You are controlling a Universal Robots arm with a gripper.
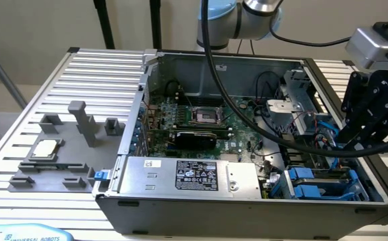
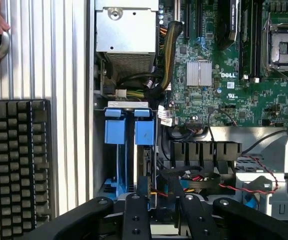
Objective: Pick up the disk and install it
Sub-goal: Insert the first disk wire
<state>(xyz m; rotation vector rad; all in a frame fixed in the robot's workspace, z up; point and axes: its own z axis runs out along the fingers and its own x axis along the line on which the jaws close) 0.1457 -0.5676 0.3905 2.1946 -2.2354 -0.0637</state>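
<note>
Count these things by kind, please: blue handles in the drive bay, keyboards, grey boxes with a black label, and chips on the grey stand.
Blue handles: 2
Keyboard: 1
Grey box with black label: 1
Chip: 1
Total: 5

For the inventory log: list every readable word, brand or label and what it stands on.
"UNIVERSAL ROBOTS": pale blue item at the table's front edge.
"ROBOTIQ", partly legible: gripper body.
"DELL": motherboard.
Power supply label: print too small to read.
White sticker: unreadable.
</note>
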